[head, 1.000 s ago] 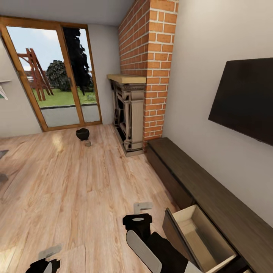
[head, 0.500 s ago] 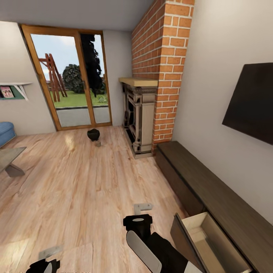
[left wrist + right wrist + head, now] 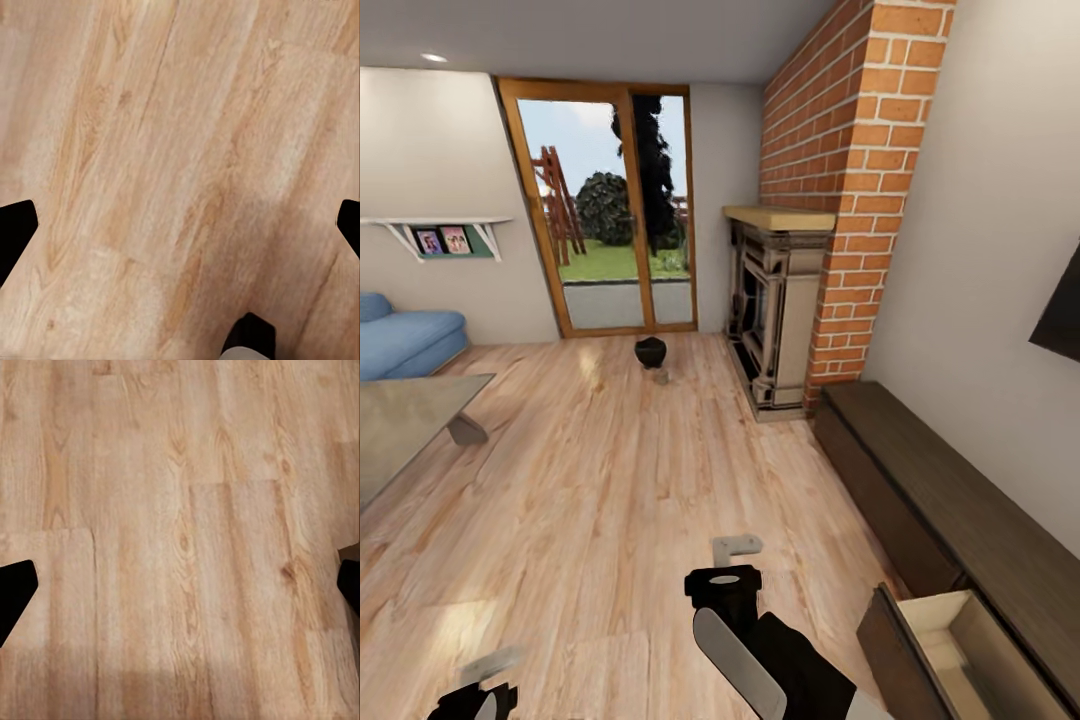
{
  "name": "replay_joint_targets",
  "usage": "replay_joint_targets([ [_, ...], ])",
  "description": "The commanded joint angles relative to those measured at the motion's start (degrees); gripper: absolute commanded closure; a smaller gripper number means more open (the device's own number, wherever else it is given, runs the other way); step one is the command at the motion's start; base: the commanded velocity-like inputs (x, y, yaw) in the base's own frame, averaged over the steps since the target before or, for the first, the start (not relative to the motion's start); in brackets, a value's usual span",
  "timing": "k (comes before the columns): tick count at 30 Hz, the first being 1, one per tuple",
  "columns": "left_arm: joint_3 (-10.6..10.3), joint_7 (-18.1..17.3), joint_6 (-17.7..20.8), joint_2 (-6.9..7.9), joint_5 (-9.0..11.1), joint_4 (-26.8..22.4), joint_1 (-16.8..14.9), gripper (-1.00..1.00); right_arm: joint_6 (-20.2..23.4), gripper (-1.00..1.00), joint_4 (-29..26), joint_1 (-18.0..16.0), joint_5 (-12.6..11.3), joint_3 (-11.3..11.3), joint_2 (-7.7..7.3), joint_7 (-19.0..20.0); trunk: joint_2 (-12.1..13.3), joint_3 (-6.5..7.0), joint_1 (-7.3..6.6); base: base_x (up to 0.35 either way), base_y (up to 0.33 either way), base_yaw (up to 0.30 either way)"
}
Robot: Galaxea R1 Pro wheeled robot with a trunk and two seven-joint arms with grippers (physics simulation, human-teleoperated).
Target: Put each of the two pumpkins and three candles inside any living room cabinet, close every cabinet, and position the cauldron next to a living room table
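Black cauldron [image 3: 650, 351] sits on the floor at twelve o'clock, cabinet [image 3: 960, 520] drawer open at four, both grippers [image 3: 180, 214] [image 3: 180, 574] spread and empty; likely a fetching leg, next driving up to it.

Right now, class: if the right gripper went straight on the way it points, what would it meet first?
The right gripper points down at the wood floor. Its wrist view shows bare planks between the open fingertips, so the floor would likely come first, though depth is unclear.

Both grippers [image 3: 180, 225] [image 3: 180, 585] (jaws spread) downward
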Motion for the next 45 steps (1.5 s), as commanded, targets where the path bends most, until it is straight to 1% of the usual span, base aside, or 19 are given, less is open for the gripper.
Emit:
replay_joint_targets([
  [1, 0.00, 0.00, 0.00, 0.00, 0.00, 0.00, 0.00, -1.00, -0.01, -1.00, 0.00, 0.00, 0.00, -0.01, 0.00, 0.01, 0.00, -0.06, 0.00, 0.141, 0.047, 0.212],
  [9, -0.02, 0.00, -0.05, 0.01, 0.00, 0.07, 0.00, -1.00, -0.13, -1.00, -0.03, 0.00, -0.03, 0.04, 0.00, 0.13, 0.00, -0.33, 0.00, 0.256, 0.112, 0.191],
  [16, -0.08, 0.00, -0.09, 0.01, 0.00, 0.09, 0.00, -1.00, 0.08, -1.00, 0.08, 0.00, -0.29, 0.10, 0.00, 0.28, 0.00, -0.35, 0.00, 0.298, 0.131, 0.017],
  [34, -0.08, 0.00, -0.19, 0.01, 0.00, 0.09, 0.00, -1.00, -0.19, -1.00, 0.78, 0.00, -0.09, -0.06, 0.00, 0.28, 0.00, -0.35, 0.00, 0.279, 0.215, 0.002],
  [41, -0.09, 0.00, -0.22, 0.01, -0.03, 0.17, 0.00, -1.00, -0.19, -1.00, 0.79, 0.00, -0.09, -0.04, 0.00, 0.28, 0.00, -0.35, 0.00, 0.312, 0.050, 0.178],
  [45, -0.09, 0.00, -0.34, 0.01, -0.04, 0.18, 0.00, -1.00, -0.19, -1.00, 0.79, 0.00, -0.09, -0.02, 0.00, 0.28, 0.00, -0.35, 0.00, 0.324, 0.005, 0.061],
])
